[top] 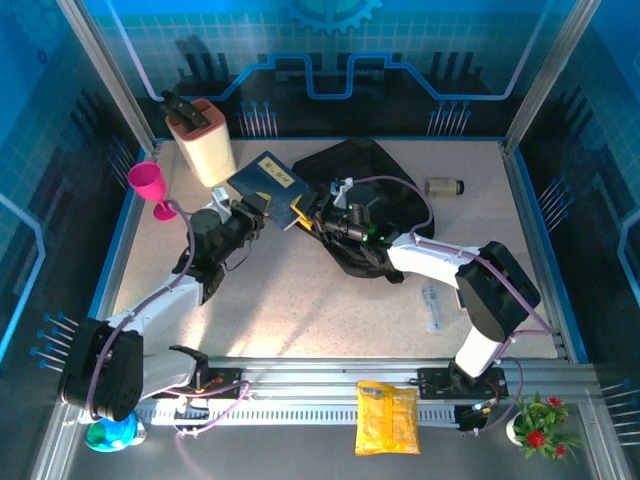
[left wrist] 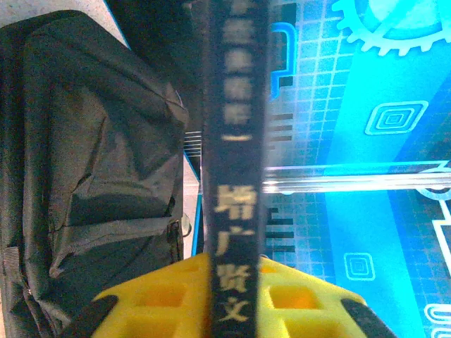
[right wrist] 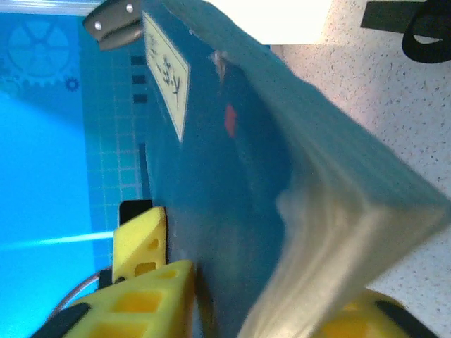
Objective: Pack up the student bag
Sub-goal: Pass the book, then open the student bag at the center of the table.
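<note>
Grasping one blue book [top: 268,178], left gripper [top: 260,210] hangs by one student bag [top: 365,165], right gripper closing on the book.

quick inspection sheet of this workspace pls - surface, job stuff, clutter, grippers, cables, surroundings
surface: speckled beige table, no spills seen
job's things: student bag lying at the back; blue book held just left of it
clutter: pink goblet, knife block, small cylinder, clear packet
grippers: left gripper shut on the blue book, right gripper closing on it
cables: purple cable loops over the bag
surroundings: blue printed walls; yellow packet and flowers by the front rail
</note>
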### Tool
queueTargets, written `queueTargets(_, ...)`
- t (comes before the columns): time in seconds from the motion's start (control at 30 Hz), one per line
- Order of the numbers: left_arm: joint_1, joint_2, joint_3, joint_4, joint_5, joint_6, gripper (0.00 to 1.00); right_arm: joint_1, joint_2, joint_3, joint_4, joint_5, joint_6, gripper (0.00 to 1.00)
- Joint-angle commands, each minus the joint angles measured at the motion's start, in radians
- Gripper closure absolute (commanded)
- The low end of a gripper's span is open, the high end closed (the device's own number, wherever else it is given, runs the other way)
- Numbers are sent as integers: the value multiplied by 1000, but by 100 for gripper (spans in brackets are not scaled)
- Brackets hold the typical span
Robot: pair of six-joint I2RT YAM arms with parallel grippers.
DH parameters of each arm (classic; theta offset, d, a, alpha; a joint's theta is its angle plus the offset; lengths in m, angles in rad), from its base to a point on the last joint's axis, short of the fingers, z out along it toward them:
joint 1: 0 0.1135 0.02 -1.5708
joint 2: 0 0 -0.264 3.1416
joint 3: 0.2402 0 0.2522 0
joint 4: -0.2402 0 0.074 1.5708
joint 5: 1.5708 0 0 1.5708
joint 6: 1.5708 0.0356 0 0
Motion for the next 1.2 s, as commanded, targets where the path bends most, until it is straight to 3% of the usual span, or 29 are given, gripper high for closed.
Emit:
queueTargets(0.0,-10,-5,52,26,-3,15,78,-8,-6,7,37,18,-35,79)
queueTargets(0.07,-11,-7,68,-41,5,49,73,-22,-37,-11,12,32,-69,85)
queueTargets(0.27,-55,23,211,-422,-16,300,36,-115,-206,-66,-203,91,-275,90)
queueTargets(0.4,-129,115,326,-591,-53,485,24,-224,-309,-82,-381,72,-424,90)
queueTargets(0.67,-372,407,616,-787,-143,840,18,-476,-464,-77,-678,52,-689,90)
queueTargets(0.87,-516,596,822,-946,-206,1116,18,-648,-532,-68,-822,10,-777,89)
queueTargets(1.17,-649,732,1014,-1142,-253,1397,23,-779,-541,-59,-913,-64,-834,88)
